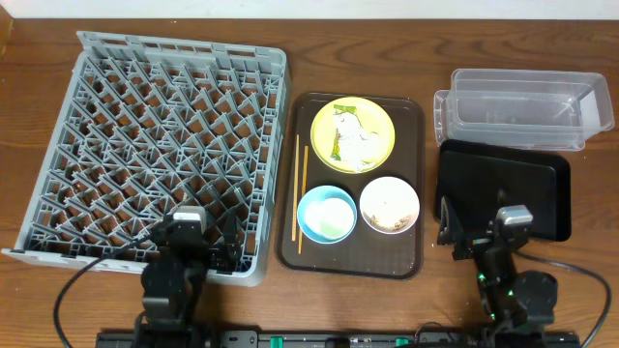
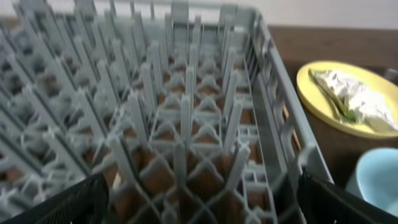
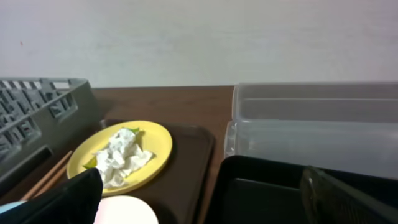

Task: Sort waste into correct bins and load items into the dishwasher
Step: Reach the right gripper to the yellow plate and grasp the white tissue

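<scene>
The grey dish rack [image 1: 155, 145] fills the left of the table and holds nothing. A yellow plate [image 1: 352, 135] on the brown serving tray carries crumpled white paper [image 1: 356, 141] and a yellow-green wrapper [image 1: 338, 145]. A light blue bowl [image 1: 326, 214] and a white bowl [image 1: 390, 205] with beige scraps [image 1: 390, 215] sit in front of it. Chopsticks [image 1: 301, 191] lie at the tray's left. The clear tub [image 1: 522, 106] and black tray [image 1: 508, 188] are at the right. My left gripper [image 1: 198, 242] is open over the rack's near edge [image 2: 199, 205]. My right gripper [image 1: 484, 232] is open over the black tray [image 3: 205, 199].
The dark brown serving tray [image 1: 411, 174] lies between the rack and the bins. Cables run along the table's front edge by both arm bases. In the right wrist view the plate [image 3: 155, 140] and clear tub [image 3: 311, 124] lie ahead.
</scene>
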You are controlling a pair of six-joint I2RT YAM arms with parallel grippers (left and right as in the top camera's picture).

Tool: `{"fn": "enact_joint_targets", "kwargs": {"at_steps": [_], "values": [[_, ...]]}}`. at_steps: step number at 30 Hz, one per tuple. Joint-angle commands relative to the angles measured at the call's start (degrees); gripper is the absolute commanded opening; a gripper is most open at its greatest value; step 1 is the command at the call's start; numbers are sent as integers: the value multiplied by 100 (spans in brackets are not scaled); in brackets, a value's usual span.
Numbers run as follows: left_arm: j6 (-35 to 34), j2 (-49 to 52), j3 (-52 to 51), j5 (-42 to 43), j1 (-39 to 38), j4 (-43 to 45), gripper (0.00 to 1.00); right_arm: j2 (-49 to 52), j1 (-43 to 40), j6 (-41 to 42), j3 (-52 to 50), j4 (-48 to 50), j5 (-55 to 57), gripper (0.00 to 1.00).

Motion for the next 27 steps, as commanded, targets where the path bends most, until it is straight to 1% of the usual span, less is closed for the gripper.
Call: {"fn": "enact_joint_targets", "kwargs": {"at_steps": [1, 4, 8, 11, 13, 15, 17, 19, 21, 23, 25, 27], "values": [[-256, 595, 1003, -33, 28, -435, 97, 743, 55, 195, 728, -87, -55, 99], [-295, 1279, 1738, -98, 28, -1051, 97, 1751, 55, 192, 1497, -236, -334, 99], [-297, 1987, 2409, -94, 28, -1694, 97, 3027, 55, 164, 2540, -643, -623, 99], [-295, 2535, 2953, -92, 28, -2249, 97, 4057, 55, -282, 3462, -1207, -1239, 99], [-295, 2870, 3263, -92, 28, -2546, 97, 4813, 57, -629, 4199, -1784, -1637, 99], [-295, 3134, 3493, -92, 28, -2776, 97, 5576, 83, -796, 4994, -2472, -1801, 99], [-295, 3355, 3641, -94, 28, -2920, 97, 6262, 170, -1154, 5751, -3220, -1799, 99], [-295, 3477, 3670, -92, 28, -2935, 98, 6924, 275, -1707, 6487, -3967, -1696, 99], [-295, 3519, 3670, -94, 28, -2935, 98, 7377, 310, -1847, 6946, -4288, -1563, 99], [-295, 3523, 3670, -96, 28, -2929, 98, 7715, 310, -1753, 7165, -4249, -1604, 99], [-295, 3523, 3670, -94, 28, -2918, 98, 7923, 315, -1679, 7200, -3910, -2070, 99], [-295, 3521, 3670, -94, 28, -2911, 98, 8111, 350, -1305, 7193, -3464, -2371, 99]]}}
